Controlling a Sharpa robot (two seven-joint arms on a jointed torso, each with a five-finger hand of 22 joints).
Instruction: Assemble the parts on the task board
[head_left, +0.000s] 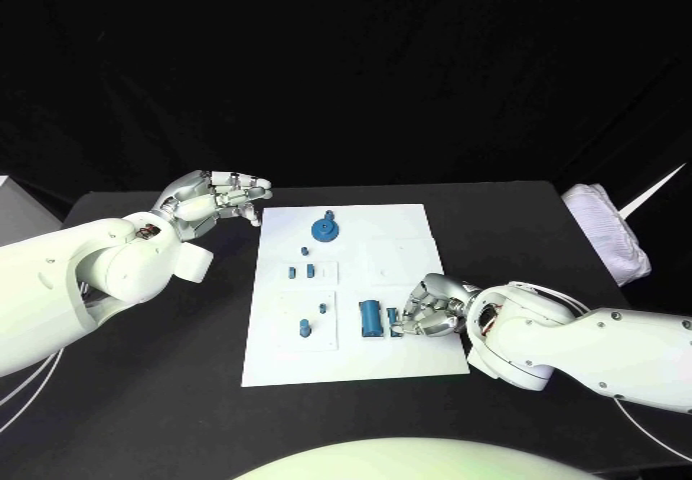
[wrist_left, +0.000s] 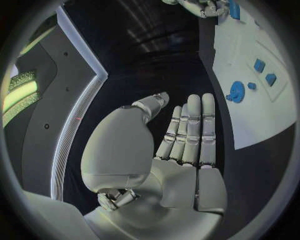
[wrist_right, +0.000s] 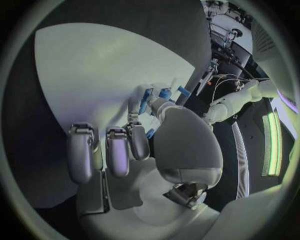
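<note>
Right hand (head_left: 430, 307) is down on the white board (head_left: 389, 365), at its right-hand side near the front; fingers curled toward a small blue piece (head_left: 394, 321) lying just right of the blue cylinder (head_left: 371, 318). In the right wrist view the fingers (wrist_right: 117, 150) bend down onto the board and blue bits (wrist_right: 164, 93) show past the fingertips; whether the piece is truly pinched or only touched, I cannot tell.

Left hand (head_left: 216, 200) hangs off the board's far left corner, above the black table (head_left: 173, 330); the left wrist view shows its palm flat, fingers (wrist_left: 190, 130) straight and side by side, nothing in it.

Other parts: blue gear (head_left: 327, 231) stands at the far end of the board; small blue pegs (head_left: 302, 270) sit mid-board; one more blue peg (head_left: 304, 327) lies in the near left recess.

Judged step: picking the small piece beside the cylinder, early in the assembly, most parts looking unplaced.

To do it well: close thumb and fingertip squarely on the piece's sides, not its end; keep the other fingers clear of the cylinder, which sits just beside and would likely roll if nudged; lift straight up before any sideways travel; keep the piece upright for seating. Left hand could press the board's edge to stop it sliding.
</note>
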